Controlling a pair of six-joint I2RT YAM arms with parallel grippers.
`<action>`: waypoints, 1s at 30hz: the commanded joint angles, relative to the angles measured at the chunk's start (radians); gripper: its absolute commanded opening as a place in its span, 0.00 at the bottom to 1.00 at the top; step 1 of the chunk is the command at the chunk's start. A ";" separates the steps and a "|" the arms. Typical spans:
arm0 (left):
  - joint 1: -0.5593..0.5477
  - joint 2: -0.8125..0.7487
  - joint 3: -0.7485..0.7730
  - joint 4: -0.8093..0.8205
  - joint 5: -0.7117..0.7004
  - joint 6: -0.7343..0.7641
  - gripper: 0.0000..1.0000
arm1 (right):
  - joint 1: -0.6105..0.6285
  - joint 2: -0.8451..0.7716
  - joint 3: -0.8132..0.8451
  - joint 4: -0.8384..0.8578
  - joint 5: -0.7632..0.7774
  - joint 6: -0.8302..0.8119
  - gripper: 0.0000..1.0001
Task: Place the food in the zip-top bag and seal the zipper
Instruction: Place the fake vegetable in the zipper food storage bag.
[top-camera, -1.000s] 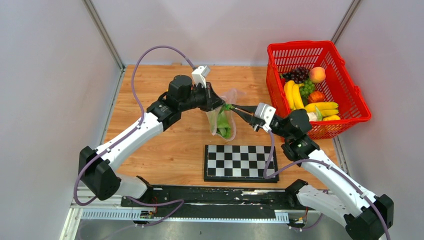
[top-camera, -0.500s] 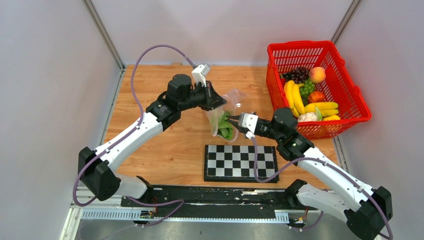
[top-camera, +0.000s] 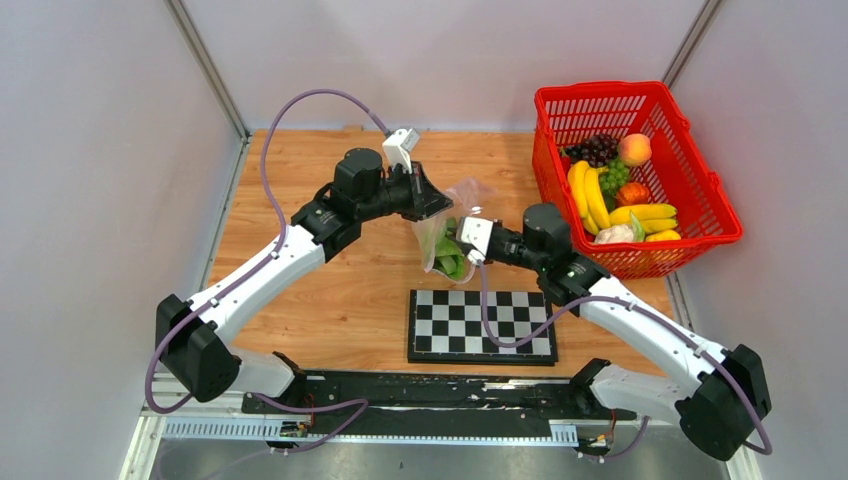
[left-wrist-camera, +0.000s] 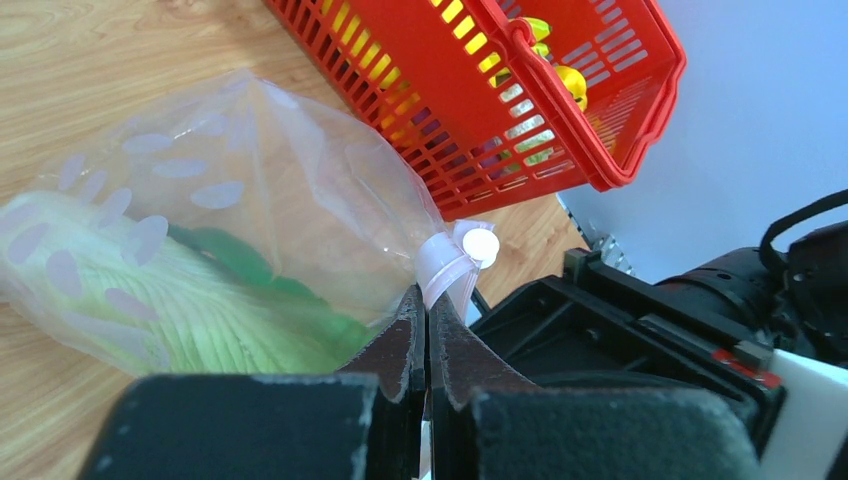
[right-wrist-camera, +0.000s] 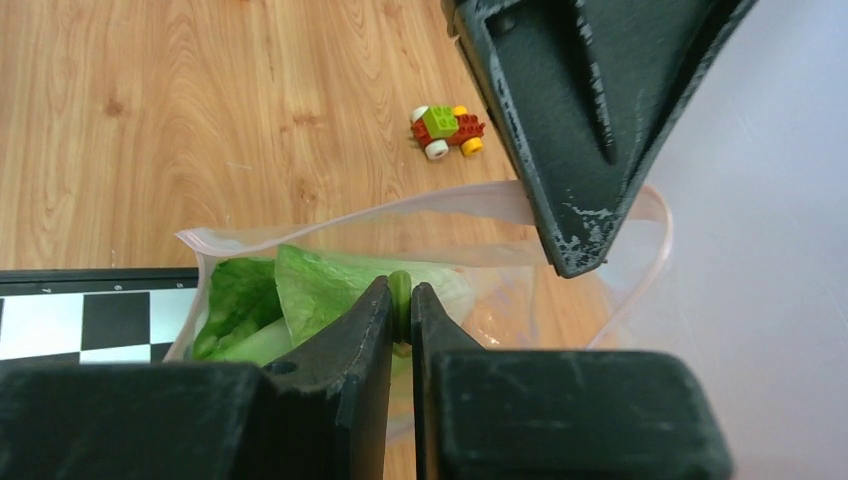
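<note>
The clear dotted zip-top bag (top-camera: 447, 228) hangs above the table with its mouth open toward the right. My left gripper (left-wrist-camera: 428, 305) is shut on the pink zipper (left-wrist-camera: 446, 266) at the bag's top corner, beside its white slider. Green lettuce (right-wrist-camera: 300, 285) lies inside the bag (right-wrist-camera: 350, 222). My right gripper (right-wrist-camera: 400, 300) sits at the bag's mouth, its fingers pressed on a long green pod (right-wrist-camera: 400, 287) just over the lettuce. In the top view the right gripper (top-camera: 456, 240) reaches into the bag from the right.
A red mesh basket (top-camera: 700, 190) with bananas, grapes and a peach stands at the back right. A chessboard (top-camera: 480, 325) lies in front of the bag. A small toy-brick figure (right-wrist-camera: 447, 130) sits on the wood beyond the bag.
My right gripper has moved down into the bag's mouth, carrying the green pod. The left gripper has kept still, holding the bag.
</note>
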 joint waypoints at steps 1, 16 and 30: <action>-0.002 -0.049 0.030 0.054 0.001 -0.006 0.00 | 0.015 0.054 0.063 -0.016 0.032 -0.045 0.09; 0.007 -0.074 0.005 0.009 -0.078 0.034 0.00 | 0.054 -0.058 0.241 -0.164 0.091 0.155 0.68; 0.012 -0.064 -0.035 0.014 -0.066 0.044 0.00 | -0.196 -0.083 0.341 -0.341 0.786 0.544 0.75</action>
